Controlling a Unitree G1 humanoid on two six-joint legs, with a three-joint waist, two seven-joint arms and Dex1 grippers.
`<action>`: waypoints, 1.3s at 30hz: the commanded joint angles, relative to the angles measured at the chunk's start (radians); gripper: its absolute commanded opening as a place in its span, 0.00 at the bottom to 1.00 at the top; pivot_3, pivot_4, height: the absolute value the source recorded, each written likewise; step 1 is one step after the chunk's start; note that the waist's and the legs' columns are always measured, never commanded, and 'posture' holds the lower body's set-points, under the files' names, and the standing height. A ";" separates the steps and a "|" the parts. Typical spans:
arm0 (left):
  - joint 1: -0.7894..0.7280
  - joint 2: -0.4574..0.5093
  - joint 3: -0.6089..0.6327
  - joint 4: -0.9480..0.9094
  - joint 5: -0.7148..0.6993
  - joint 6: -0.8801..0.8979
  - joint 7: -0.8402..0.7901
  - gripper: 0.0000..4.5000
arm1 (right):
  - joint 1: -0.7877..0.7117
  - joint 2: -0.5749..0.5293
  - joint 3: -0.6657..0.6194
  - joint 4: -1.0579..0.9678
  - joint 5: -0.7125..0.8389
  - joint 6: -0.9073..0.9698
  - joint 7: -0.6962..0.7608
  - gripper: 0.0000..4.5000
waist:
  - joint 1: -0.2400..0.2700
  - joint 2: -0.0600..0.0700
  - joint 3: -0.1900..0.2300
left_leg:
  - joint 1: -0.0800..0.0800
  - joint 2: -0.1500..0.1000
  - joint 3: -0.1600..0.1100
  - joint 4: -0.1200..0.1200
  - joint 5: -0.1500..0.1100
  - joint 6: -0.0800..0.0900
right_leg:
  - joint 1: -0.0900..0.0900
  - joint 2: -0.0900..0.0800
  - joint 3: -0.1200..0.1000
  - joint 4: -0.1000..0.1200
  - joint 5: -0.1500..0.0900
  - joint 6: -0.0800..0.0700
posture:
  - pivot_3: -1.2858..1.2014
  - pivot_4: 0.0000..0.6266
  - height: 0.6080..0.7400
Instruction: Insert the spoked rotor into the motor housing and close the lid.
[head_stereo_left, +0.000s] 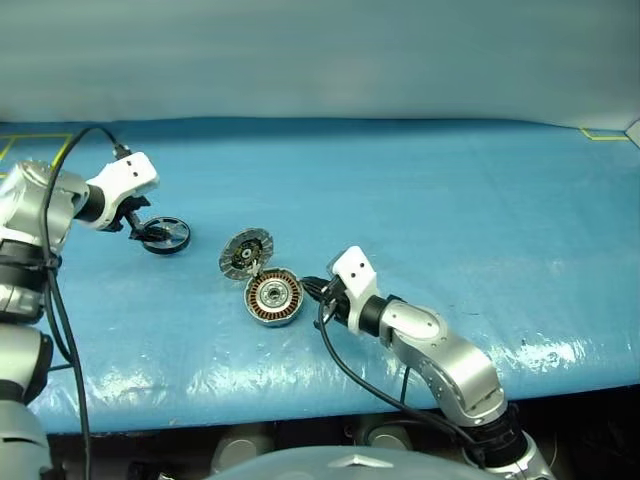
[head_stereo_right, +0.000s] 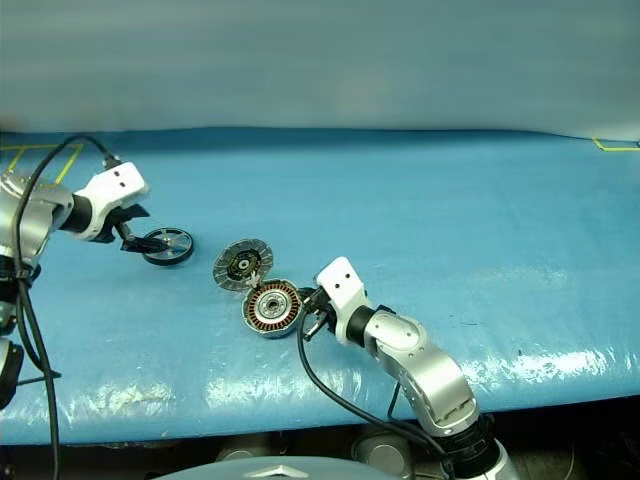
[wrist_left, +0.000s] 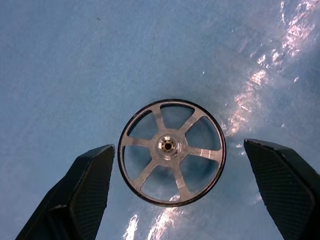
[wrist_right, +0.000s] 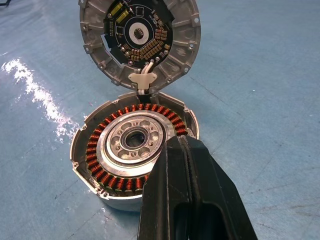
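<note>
Low in the frame's centre, my right gripper (head_stereo_left: 318, 291) is pressed shut, its tip at the motor housing (head_stereo_left: 274, 298), whose copper windings lie bare; the lid (head_stereo_left: 245, 252) stands swung open just behind. Farther off at upper left, my left gripper (wrist_left: 192, 187) gapes wide around the spoked rotor (wrist_left: 171, 151), flat on the blue table (head_stereo_left: 450, 200), not yet grasped. Insertion and closing both remain

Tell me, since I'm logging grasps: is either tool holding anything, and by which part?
Nothing is held. The left tool stands open around the spoked rotor, untouched; the right tool is shut at the motor housing rim.
</note>
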 joint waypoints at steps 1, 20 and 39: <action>-0.061 -0.005 -0.045 0.060 0.076 -0.054 -0.057 1.00 | -0.013 0.002 -0.006 -0.023 0.014 -0.015 0.009 0.00 | -0.005 0.000 0.000 | 0.000 0.000 0.000 0.000 0.000 0.000 | 0.000 0.000 0.000 0.000 0.000 0.000 | 0.52 0.24 1.00; -0.233 -0.130 -0.172 0.343 0.347 -0.376 -0.058 0.72 | 0.016 0.026 0.001 -0.030 0.006 -0.022 -0.024 0.00 | -0.010 -0.002 0.001 | -0.001 0.000 0.000 0.001 0.000 0.000 | 0.000 0.000 0.000 0.001 0.000 0.000 | 0.52 0.24 1.00; -0.272 -0.193 -0.221 0.494 0.498 -0.516 -0.019 0.72 | 0.036 0.043 0.002 -0.030 -0.004 -0.042 -0.055 0.00 | -0.020 -0.003 0.001 | -0.001 -0.001 0.000 0.003 0.000 0.000 | 0.000 0.000 0.000 0.002 0.001 0.001 | 0.52 0.24 1.00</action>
